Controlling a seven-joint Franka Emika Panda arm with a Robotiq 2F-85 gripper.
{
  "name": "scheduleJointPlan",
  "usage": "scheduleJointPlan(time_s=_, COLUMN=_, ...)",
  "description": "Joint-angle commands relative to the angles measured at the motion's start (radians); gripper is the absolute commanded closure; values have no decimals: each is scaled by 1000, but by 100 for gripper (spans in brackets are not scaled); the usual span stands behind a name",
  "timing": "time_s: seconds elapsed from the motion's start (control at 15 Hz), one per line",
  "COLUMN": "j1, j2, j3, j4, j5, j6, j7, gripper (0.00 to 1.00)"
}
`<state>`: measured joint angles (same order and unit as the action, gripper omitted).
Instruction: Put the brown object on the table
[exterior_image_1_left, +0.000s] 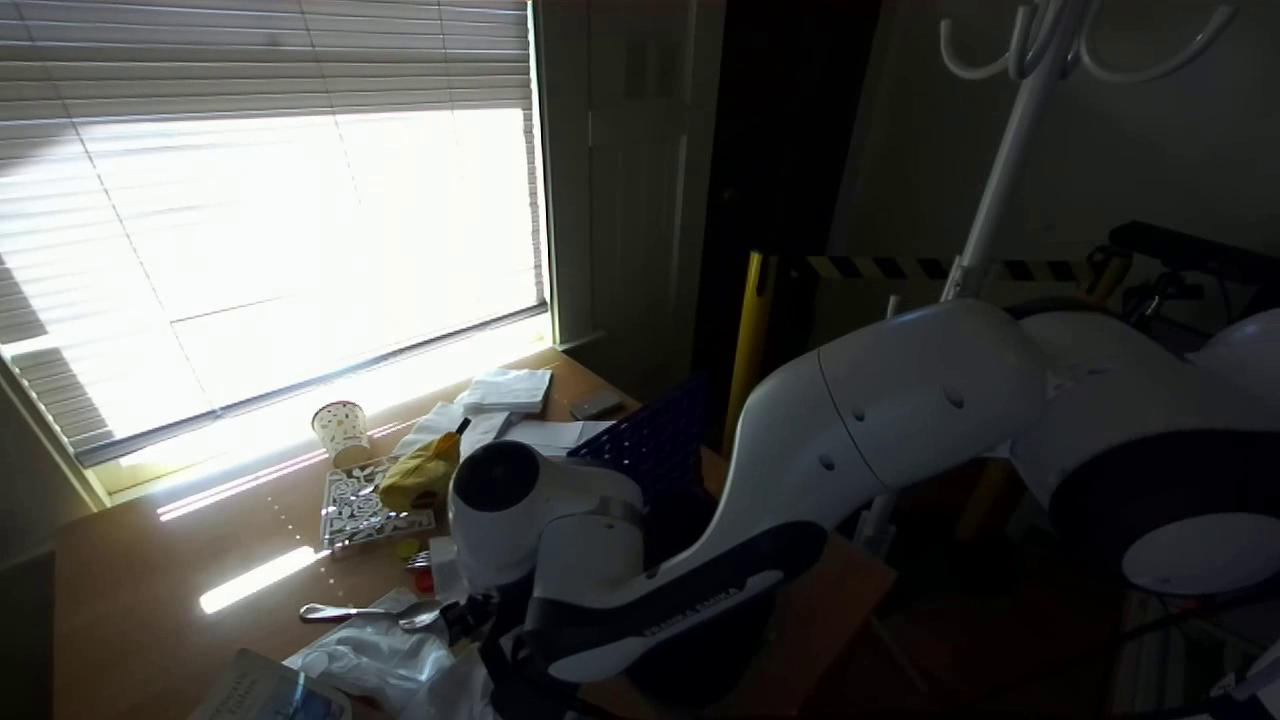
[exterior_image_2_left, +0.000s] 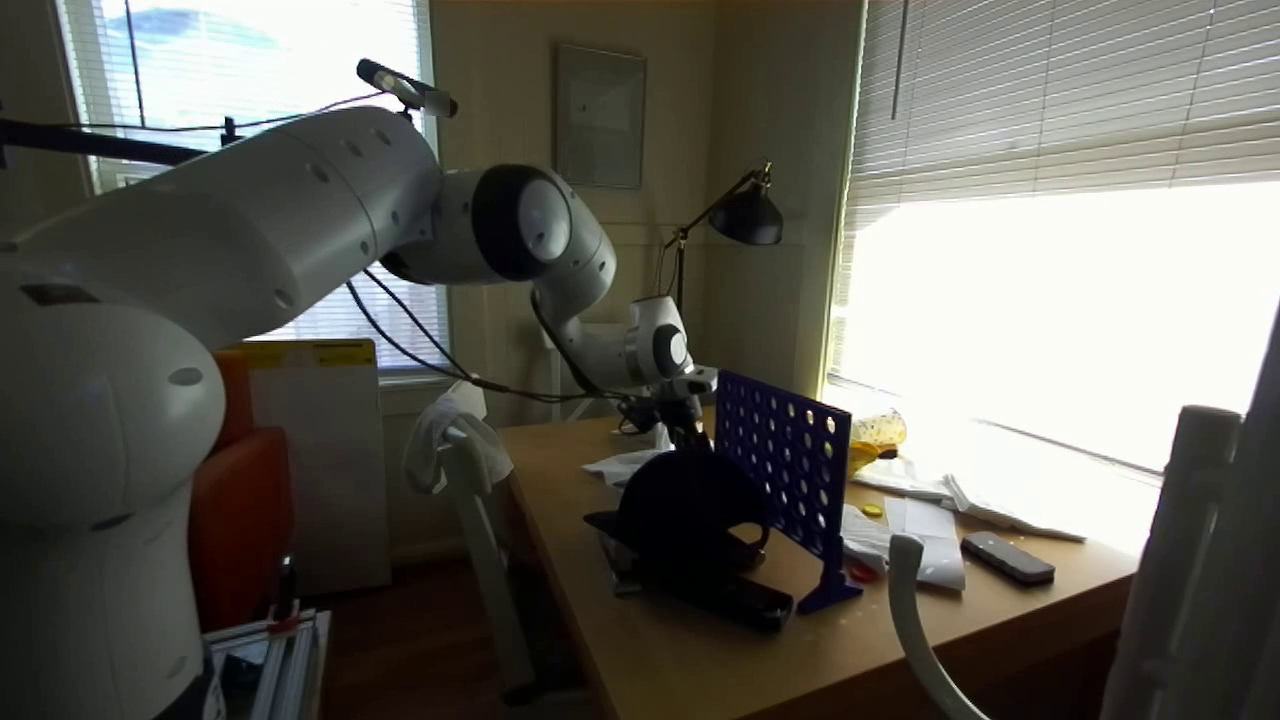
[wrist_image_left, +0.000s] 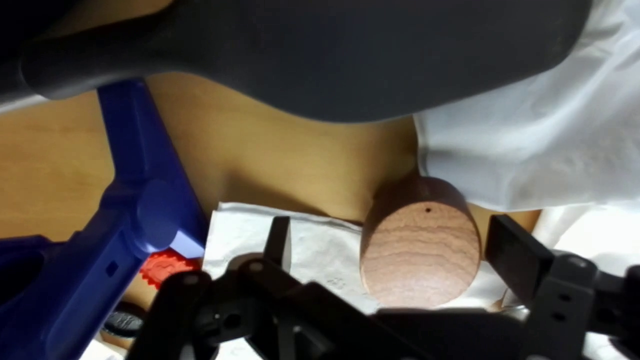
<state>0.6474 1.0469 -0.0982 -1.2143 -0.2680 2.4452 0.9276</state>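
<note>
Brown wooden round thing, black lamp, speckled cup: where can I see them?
Brown wooden round thing (wrist_image_left: 420, 255), wrist view: on its flat grained face.
Black lamp (exterior_image_2_left: 748, 218), in an exterior view: on its shade.
Speckled cup (exterior_image_1_left: 342, 436), in an exterior view: on its side.

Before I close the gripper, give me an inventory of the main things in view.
Brown object: 1, brown, right of centre in wrist view.
Table: 1, tan, beside window.
Blue grid: 1, blue, on table.
Red disc: 1, red, beside blue grid.
Utensil: 1, dark, top of wrist view.
Sheets: several, white, on table.
Case: 1, grey, near sheets.
Cup: 1, patterned white, near window.
Yellow item: 1, yellow, near cup.
Gripper: 1, black, open in wrist view.
Arm: 1, white, over table.
</note>
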Motion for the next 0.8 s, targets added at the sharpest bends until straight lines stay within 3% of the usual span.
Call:
scheduleJointPlan(time_s=0.0, j1=-31, j2=32, j3=34, j4=22, j5=20, j6=61, j7=-23, gripper=0)
scheduleJointPlan(time_s=0.67, j1=-25, j2=45, j3=8, j4=34, j5=-2, j6=119, j7=16, gripper=0)
scheduleJointPlan(time_s=0.73, j1=-20, j2=47, j3=2, j4=35, j5=-7, j6=120, j7=21, gripper=5)
